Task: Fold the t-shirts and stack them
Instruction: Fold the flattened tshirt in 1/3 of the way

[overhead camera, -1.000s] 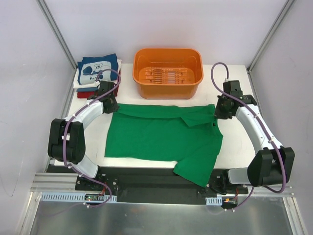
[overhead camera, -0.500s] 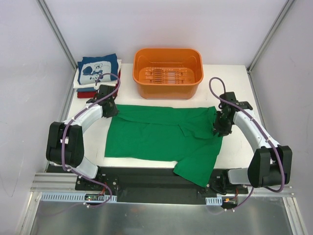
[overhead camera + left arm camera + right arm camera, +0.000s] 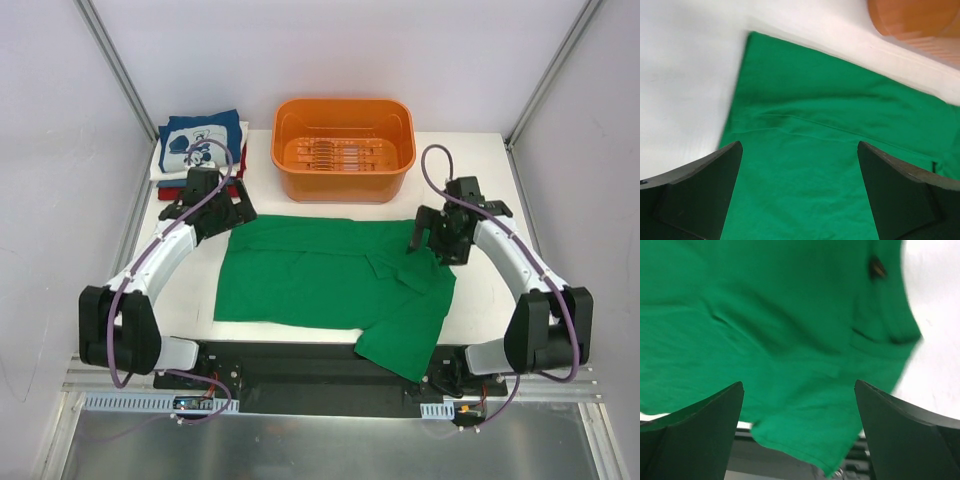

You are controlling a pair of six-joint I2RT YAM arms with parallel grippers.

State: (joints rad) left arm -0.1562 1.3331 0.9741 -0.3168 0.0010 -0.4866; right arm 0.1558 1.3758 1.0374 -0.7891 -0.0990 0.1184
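Observation:
A bright green t-shirt (image 3: 320, 280) lies spread across the table, its right sleeve area folded over and its lower right corner hanging past the near edge. My left gripper (image 3: 222, 212) hovers open over the shirt's upper left corner, and the left wrist view shows green cloth (image 3: 830, 150) under the wide jaws (image 3: 799, 192). My right gripper (image 3: 432, 243) stands open above the shirt's upper right part, with the cloth (image 3: 790, 330) below the jaws (image 3: 799, 432). Neither holds anything. A stack of folded t-shirts (image 3: 200, 145), navy with white print on top, sits at the back left.
An orange plastic tub (image 3: 343, 147) stands at the back middle, just beyond the shirt's upper edge, and its corner shows in the left wrist view (image 3: 915, 20). Bare white table (image 3: 480, 160) lies to the right of the tub. Frame posts rise at both back corners.
Both grippers went from shut on the shirt's upper corners to wide open and let the cloth go. The right gripper moved slightly forward and inward; the shirt's upper right settled with a fold.

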